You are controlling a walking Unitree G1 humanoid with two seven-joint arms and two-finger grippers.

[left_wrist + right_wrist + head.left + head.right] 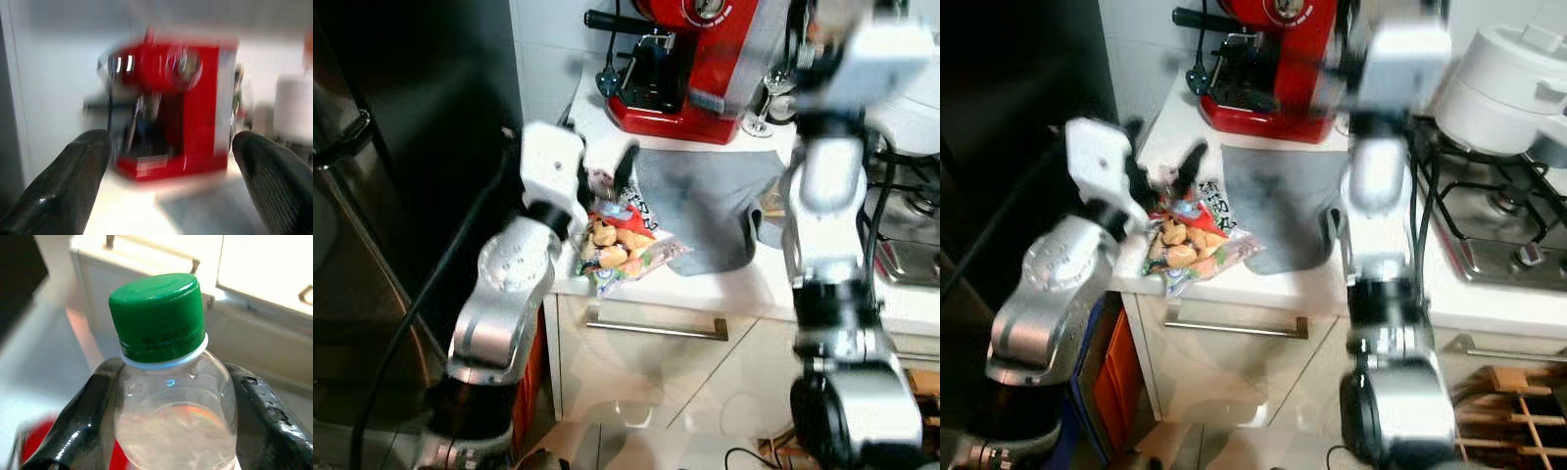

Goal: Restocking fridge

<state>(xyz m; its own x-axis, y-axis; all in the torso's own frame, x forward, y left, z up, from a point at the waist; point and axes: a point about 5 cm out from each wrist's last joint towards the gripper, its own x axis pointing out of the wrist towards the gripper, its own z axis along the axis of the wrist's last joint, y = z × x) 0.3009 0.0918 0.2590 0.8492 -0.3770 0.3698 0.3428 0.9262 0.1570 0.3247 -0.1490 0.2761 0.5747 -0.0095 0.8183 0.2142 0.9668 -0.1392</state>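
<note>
- Your left gripper [605,168] is up at the front left corner of the worktop [744,279]; its two black fingers [63,188] are spread wide, with nothing between them.
- Just under that gripper lies a clear snack bag [622,245] — it sits at the front edge of the worktop, touching the left side of a grey cloth [705,206].
- The grey cloth is spread flat in the middle of the worktop; one corner of it hangs near the front edge.
- Behind the cloth, at the back of the worktop, stands a red coffee machine [690,64]; you can see it past the left fingers too, but blurred.
- Your right gripper [171,426] is pinching a clear bottle [173,431] with a green cap [157,316]; one finger presses on each side, just below the cap.
- Your right arm [827,196] is raised in front of the right part of the worktop; its top is blurred.
- A white pot [1513,83] sits on the stove [1498,230] at the right end.
- A dark fridge [382,196] stands to the left of the worktop; below the front edge is a drawer with a metal handle [656,328].
</note>
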